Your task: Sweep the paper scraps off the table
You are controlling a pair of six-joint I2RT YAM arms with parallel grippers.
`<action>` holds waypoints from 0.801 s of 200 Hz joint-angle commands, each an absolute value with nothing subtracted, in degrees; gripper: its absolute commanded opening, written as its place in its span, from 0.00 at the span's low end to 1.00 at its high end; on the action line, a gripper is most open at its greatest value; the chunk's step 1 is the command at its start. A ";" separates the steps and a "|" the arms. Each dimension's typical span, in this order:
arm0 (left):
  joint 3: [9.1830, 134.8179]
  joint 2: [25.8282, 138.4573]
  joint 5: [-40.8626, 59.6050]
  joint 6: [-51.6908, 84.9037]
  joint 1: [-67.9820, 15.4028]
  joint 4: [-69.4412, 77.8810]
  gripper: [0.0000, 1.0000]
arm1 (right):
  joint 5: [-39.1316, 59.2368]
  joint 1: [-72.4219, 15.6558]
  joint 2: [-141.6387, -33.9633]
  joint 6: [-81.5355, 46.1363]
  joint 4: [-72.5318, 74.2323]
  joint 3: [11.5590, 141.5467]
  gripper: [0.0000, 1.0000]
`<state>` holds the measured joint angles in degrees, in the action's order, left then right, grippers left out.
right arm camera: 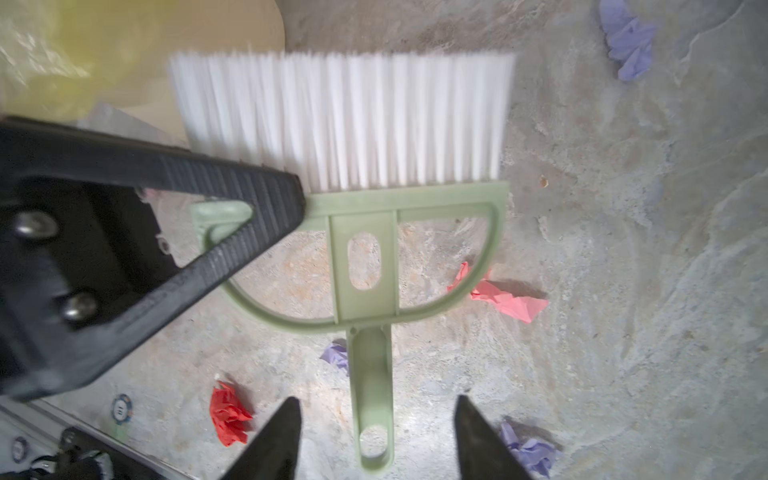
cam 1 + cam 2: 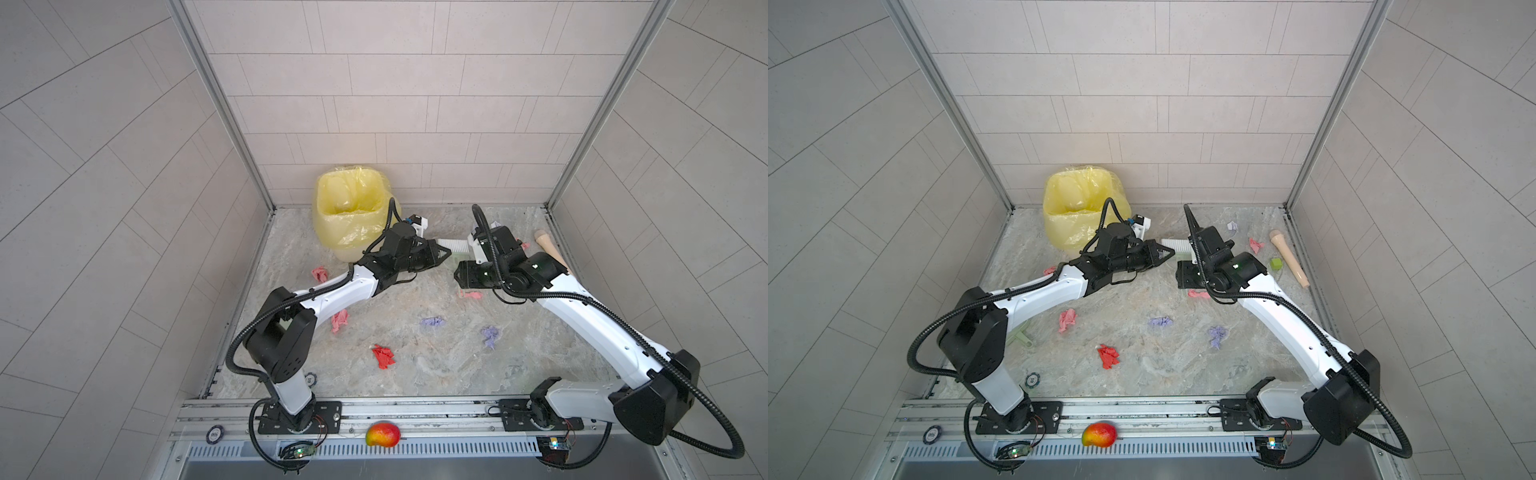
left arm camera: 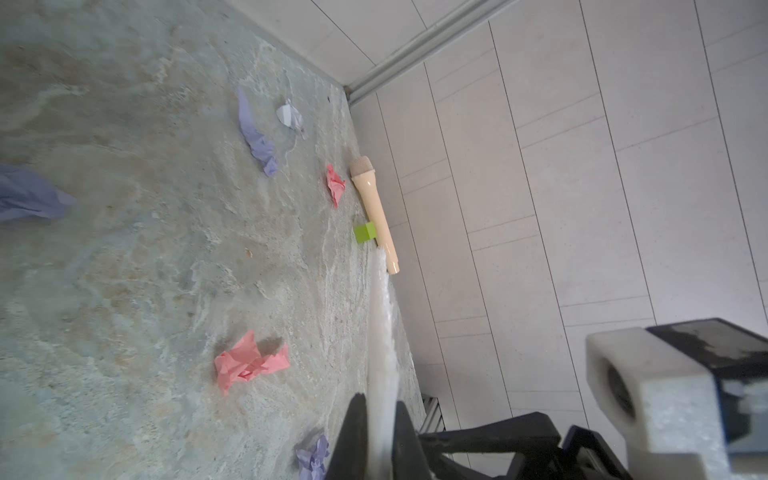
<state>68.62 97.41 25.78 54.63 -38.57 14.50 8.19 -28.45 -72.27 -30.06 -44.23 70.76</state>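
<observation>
The left end effector [image 3: 380, 405] is clamped on a corner of the green brush [image 1: 363, 224]. The right end effector [image 1: 378, 401] stands wide, its fingers either side of the handle [image 1: 371, 374] without touching it. In both top views only the white bristles [image 2: 455, 245] show between the end effectors. Paper scraps [image 2: 383, 356] lie scattered across the tabletop [image 2: 436, 374]. Near its far right corner, a pink scrap [image 2: 1255, 245] and a white scrap [image 2: 1232, 226] are mostly hidden by the right arm [image 2: 582, 316] in a top view.

Open table [image 2: 436, 365] near front, yellow bin [image 2: 332, 232] blocking far left (brush [image 1: 340, 124] hanging mid-table)
</observation>
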 commanded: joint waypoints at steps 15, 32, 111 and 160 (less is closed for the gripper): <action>66.86 92.80 18.73 56.92 -37.23 26.09 0.00 | 9.09 -26.40 -63.94 -31.35 -35.46 67.55 0.87; 66.91 92.88 16.99 59.73 -36.36 32.60 0.00 | 15.92 -22.52 -61.33 -34.14 -29.01 64.74 0.88; 68.66 96.58 12.66 73.31 -35.03 53.60 0.00 | 32.83 -11.88 -56.04 -59.21 10.52 50.21 0.86; 68.20 97.51 11.18 75.68 -36.24 57.28 0.00 | 36.88 -11.45 -59.39 -67.61 24.83 47.28 0.78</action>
